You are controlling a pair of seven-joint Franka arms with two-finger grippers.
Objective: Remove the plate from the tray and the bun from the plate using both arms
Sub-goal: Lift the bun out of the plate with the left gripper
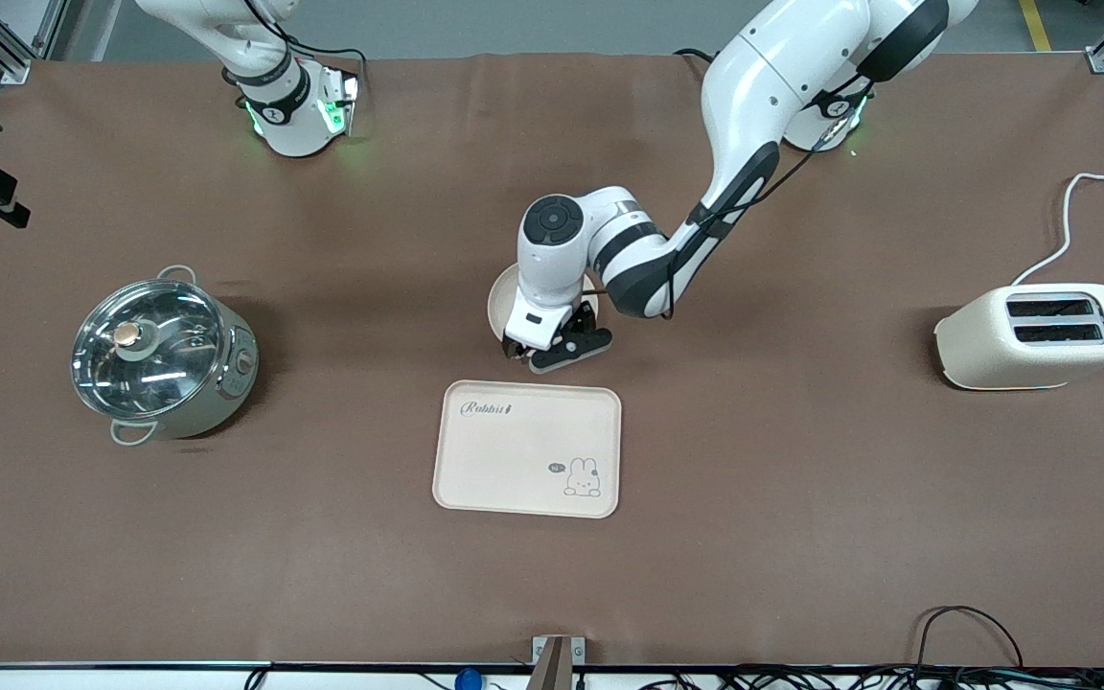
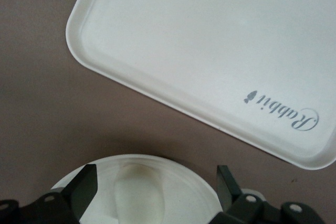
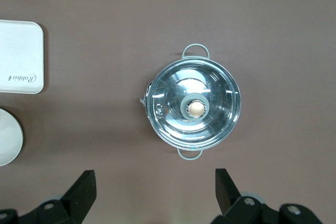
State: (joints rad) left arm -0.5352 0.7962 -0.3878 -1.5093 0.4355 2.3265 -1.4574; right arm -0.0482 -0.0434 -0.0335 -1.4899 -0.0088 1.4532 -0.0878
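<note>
Reaching to the middle of the table, the left arm holds the left gripper (image 2: pixel 156 187) low over the plate (image 1: pixel 502 305), jaws apart, straddling the bun (image 2: pixel 139 198) without touching it. The bun lies on the plate. The plate rests on the table just beside the rabbit tray (image 1: pixel 527 448), farther from the front camera than the tray. The right arm waits; the right gripper (image 3: pixel 155 187) hangs high over the table beside the lidded pot (image 3: pixel 193 108), jaws apart and empty. A toaster (image 1: pixel 1037 336) stands toward the left arm's end.
</note>
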